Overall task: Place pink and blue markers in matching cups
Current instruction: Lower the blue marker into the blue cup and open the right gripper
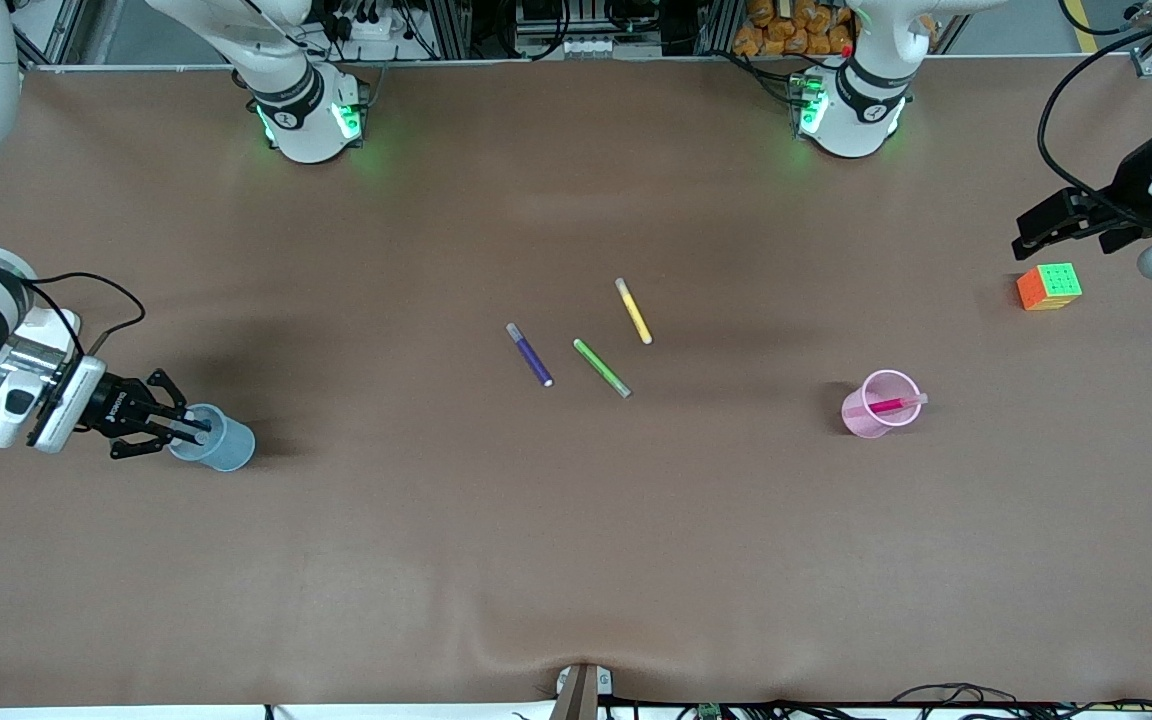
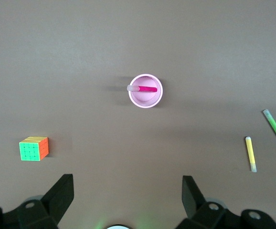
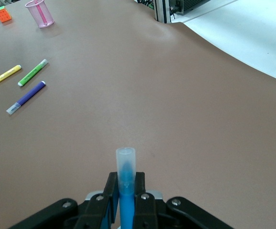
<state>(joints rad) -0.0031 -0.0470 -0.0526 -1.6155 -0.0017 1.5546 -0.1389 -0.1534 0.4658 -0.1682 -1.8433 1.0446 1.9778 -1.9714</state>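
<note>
My right gripper (image 1: 196,429) is shut on the blue marker (image 3: 126,183), whose pale end sticks out past the fingertips in the right wrist view. The gripper's tips are at the rim of the light blue cup (image 1: 221,443), near the right arm's end of the table. The cup is hidden in the right wrist view. The pink marker (image 1: 893,405) leans inside the pink cup (image 1: 874,418), toward the left arm's end; the left wrist view looks down on this pink cup (image 2: 145,98) and the pink marker (image 2: 146,88). My left gripper (image 1: 1044,226) hangs open and empty over the table near a colour cube.
A purple pen (image 1: 530,354), a green pen (image 1: 602,367) and a yellow pen (image 1: 633,311) lie loose mid-table. The colour cube (image 1: 1049,286) sits at the left arm's end, farther from the front camera than the pink cup.
</note>
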